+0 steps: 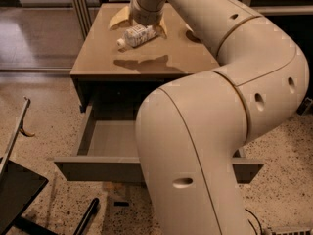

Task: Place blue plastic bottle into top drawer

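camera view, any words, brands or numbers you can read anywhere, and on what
Blue plastic bottle label: print too blurred to read.
Top drawer front: no text.
Gripper, right over the bottle at the far end of the table: no text.

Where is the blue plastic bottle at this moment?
In the camera view, the blue plastic bottle is at top centre, directly under the gripper, over the far part of the tan table top, behind the open top drawer.
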Robot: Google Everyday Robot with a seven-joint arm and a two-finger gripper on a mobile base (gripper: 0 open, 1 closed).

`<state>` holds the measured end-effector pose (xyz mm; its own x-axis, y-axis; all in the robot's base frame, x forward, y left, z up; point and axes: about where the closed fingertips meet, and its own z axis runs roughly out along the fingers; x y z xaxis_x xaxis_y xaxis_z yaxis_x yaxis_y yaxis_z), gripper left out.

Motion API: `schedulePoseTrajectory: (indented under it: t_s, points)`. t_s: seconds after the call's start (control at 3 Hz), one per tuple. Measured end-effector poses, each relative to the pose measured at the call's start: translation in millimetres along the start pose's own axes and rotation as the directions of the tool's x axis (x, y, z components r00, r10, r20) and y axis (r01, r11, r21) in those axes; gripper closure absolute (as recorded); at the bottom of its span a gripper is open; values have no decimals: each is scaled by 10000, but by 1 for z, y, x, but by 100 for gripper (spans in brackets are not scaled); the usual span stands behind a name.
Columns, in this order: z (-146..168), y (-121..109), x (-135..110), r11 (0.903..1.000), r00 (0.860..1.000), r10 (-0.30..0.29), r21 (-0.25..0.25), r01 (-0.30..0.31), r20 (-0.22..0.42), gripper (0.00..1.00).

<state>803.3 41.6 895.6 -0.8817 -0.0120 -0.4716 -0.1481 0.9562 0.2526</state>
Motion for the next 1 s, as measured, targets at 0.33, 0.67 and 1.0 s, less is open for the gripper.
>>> schedulePoseTrajectory:
  t_s: [0.33, 0.67, 1.0]
  points:
    - [8, 9, -8, 9997, 9996, 247, 25, -248, 136, 0]
    - [20, 18, -21, 9983, 9979, 567, 134, -572, 313, 0]
    - [35, 17, -30, 9932, 9939, 1018, 530, -1040, 418, 0]
